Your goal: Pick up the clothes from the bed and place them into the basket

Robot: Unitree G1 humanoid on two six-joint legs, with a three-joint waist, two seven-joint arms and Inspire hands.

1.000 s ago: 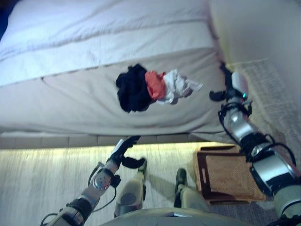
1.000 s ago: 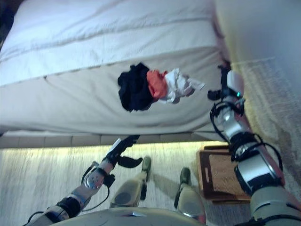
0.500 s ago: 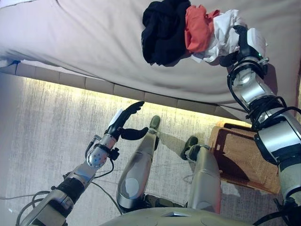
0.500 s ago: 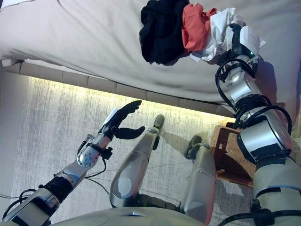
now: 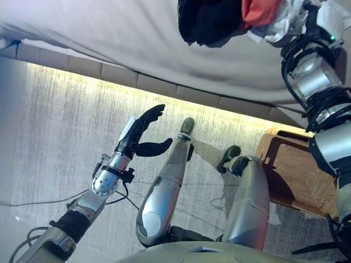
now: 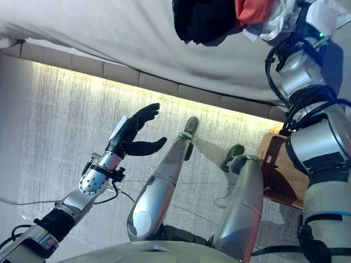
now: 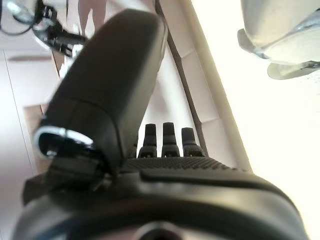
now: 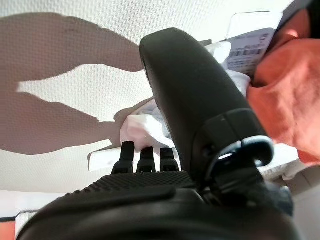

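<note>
A pile of clothes lies on the bed (image 5: pixel 109 44) near its front edge: a black garment (image 5: pixel 211 19), an orange one (image 5: pixel 262 10) and a white one (image 5: pixel 282 24). My right hand (image 5: pixel 313 16) is at the white garment's right side. In the right wrist view its fingers (image 8: pixel 145 157) reach out straight over the white cloth (image 8: pixel 142 122), with the orange cloth (image 8: pixel 285 100) beside the thumb. My left hand (image 5: pixel 140 134) hangs open above the floor in front of the bed, holding nothing. A brown wicker basket (image 5: pixel 296 175) stands on the floor at the right.
The bed's padded base (image 5: pixel 164 90) runs across the view, with a lit strip of pale carpet (image 5: pixel 55 120) below it. The basket sits close under my right arm, in front of the bed near its right end.
The whole picture has shifted, so the camera has tilted down and the pile now sits at the top edge. My right hand stays at the white garment. The left hand has moved a short way.
</note>
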